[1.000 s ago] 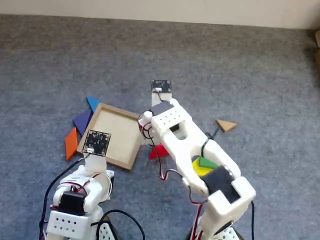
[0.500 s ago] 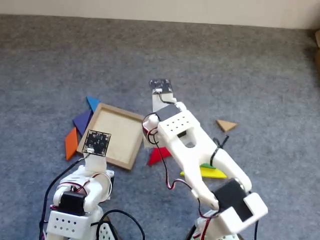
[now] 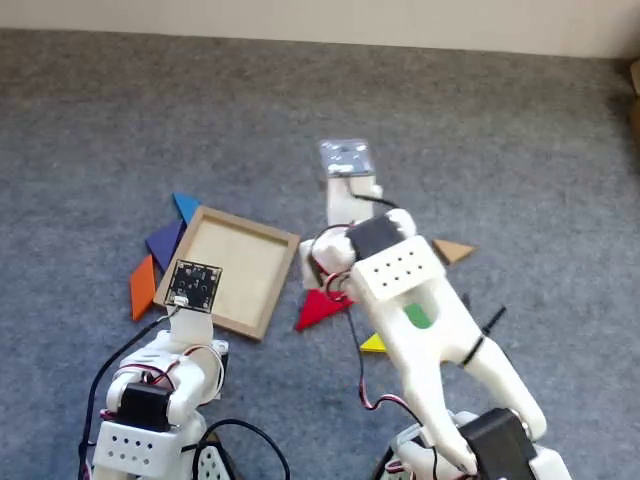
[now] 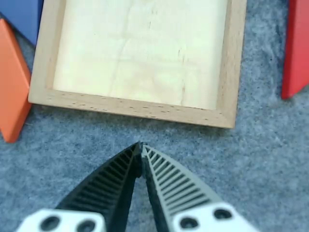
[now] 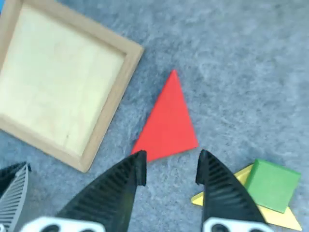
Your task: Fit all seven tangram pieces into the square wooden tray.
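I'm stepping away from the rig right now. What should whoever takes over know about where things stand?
Left gripper: shut, empty, just short of the wooden tray's near rim.
Right gripper: open, empty, over the red triangle's edge.
Tray: nothing in it.
One side of the tray: blue triangle, dark blue piece, orange piece.
Other side: the red triangle, the green square lying on the yellow triangle, and the tan triangle farther out.
Done: no piece placed.
Left: all seven.
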